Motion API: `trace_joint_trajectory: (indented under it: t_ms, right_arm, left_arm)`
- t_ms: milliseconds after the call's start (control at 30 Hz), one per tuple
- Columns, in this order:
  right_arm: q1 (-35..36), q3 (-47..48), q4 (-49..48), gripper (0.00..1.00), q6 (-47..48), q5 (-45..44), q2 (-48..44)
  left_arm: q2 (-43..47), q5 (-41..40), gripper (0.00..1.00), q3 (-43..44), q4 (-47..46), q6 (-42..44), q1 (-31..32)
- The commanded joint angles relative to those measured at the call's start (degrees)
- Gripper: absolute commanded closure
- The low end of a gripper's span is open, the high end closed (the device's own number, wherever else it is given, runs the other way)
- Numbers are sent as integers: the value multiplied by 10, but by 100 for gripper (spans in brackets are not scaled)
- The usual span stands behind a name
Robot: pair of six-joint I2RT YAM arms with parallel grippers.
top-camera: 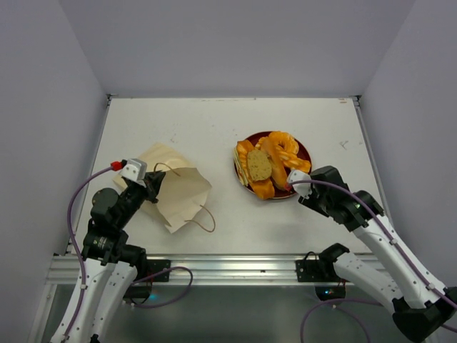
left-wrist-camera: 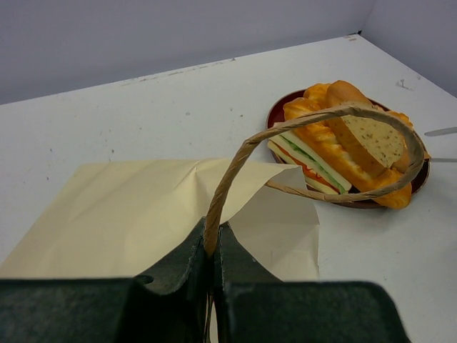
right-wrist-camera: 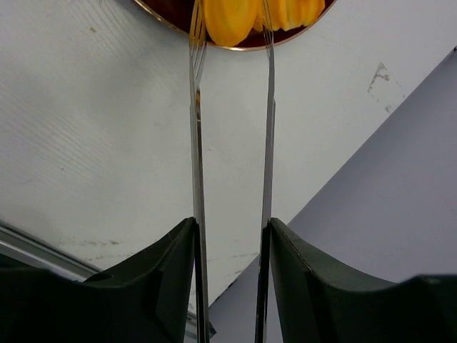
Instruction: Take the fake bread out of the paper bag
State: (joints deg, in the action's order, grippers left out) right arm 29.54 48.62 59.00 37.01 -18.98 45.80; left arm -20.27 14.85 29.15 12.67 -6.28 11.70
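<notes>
Top external showed me the glossy orange-golden fake bread (top-camera: 270, 163) heaped on the red plate (top-camera: 306, 151), the open tan paper bag (top-camera: 180, 191) well left, left gripper (left-wrist-camera: 212, 246) pinching its handle (left-wrist-camera: 227, 187), right gripper (right-wrist-camera: 231, 43) spread.

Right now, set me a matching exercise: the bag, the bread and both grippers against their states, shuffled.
1 paper bag
2 fake bread
3 left gripper
4 right gripper

a jaws apart, near the red plate
b shut on a handle
c held up, mouth open
d piled on that plate

Pairs: 1-c, 2-d, 3-b, 4-a
</notes>
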Motion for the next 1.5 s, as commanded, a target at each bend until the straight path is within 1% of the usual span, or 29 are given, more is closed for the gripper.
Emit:
trace_joint_trajectory:
  t_ms: [0,133,233,300,333,467,533,633,700,733,767,800,833,900,933,1133,1267,1333,1467]
  right_arm:
    - [-5,57,6,53,-12,19,-15]
    - [-15,94,8,55,-21,47,-17]
    - [-22,111,7,59,-31,61,-16]
    - [-26,119,2,62,-36,66,-16]
    - [-29,122,-3,66,-42,66,-18]
    - [-56,120,-54,77,-64,39,-28]
    - [-72,110,-106,78,-77,4,-32]
    - [-115,98,-162,76,-95,4,-30]
    - [-159,98,-186,79,-113,42,-16]
    - [-193,98,-191,81,-118,60,-10]
    - [-211,99,-201,84,-125,78,6]
    - [-231,100,-205,87,-135,123,16]
    - [-270,100,-209,92,-139,144,24]
    - [-310,96,-225,100,-149,182,53]
    - [-347,93,-231,100,-151,215,64]
    - [-444,59,-325,100,-181,299,141]
    - [-476,22,-401,100,-241,316,193]
    - [-483,9,-446,100,-248,326,231]
    - [-492,-3,-490,100,-265,357,289]
  left_arm:
    - [1,8,92,14,4,12,5]
    - [1,9,92,21,9,13,7]
    - [1,9,92,23,10,14,8]
    - [0,10,92,26,10,14,8]
    - [0,10,92,26,10,13,9]
    - [-3,15,92,31,10,10,9]
    - [-4,17,92,36,8,6,10]
    - [-6,22,92,45,5,0,10]
    - [-6,25,92,53,3,-2,10]
    - [-6,26,92,56,3,-4,11]
    - [-6,26,92,57,2,-4,11]
    - [-6,26,92,62,2,-5,11]
    - [-6,26,92,63,1,-5,13]
    - [-6,27,92,66,1,-3,14]
    - [-6,27,92,67,0,-3,15]
    - [-5,30,91,63,-16,-8,16]
    - [-8,35,91,61,-28,-13,16]
    - [-11,38,91,63,-28,-14,16]
    - [-13,42,91,67,-27,-15,17]
